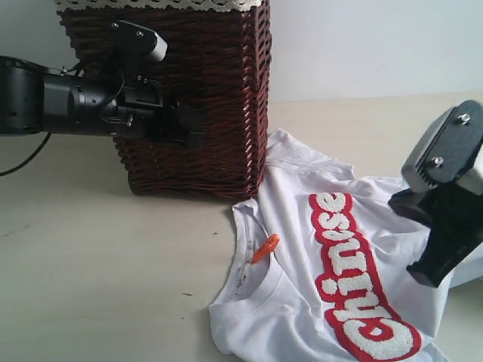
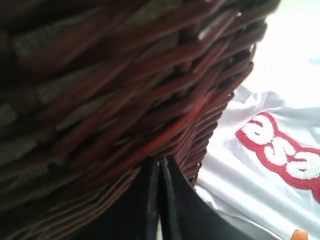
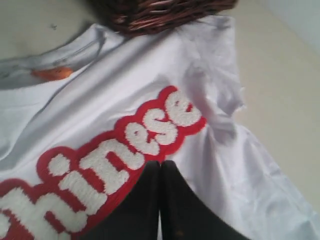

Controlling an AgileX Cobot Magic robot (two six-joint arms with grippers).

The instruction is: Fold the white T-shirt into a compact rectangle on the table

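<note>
Left gripper clenched empty close by the wicker basket, right gripper clenched empty over the white T-shirt, rumpled on the table.

The worktop is a broad, smooth, pale cream surface with a few tiny dark specks on its bare part. A brown wicker basket with white lace edging along its rim stands upright on it toward the back, and the white T-shirt lies spread chest-up beside it, its edge touching the basket's base. The shirt's red-outlined lettering faces up, slightly rumpled, and its orange neck tag shows at the collar
</note>
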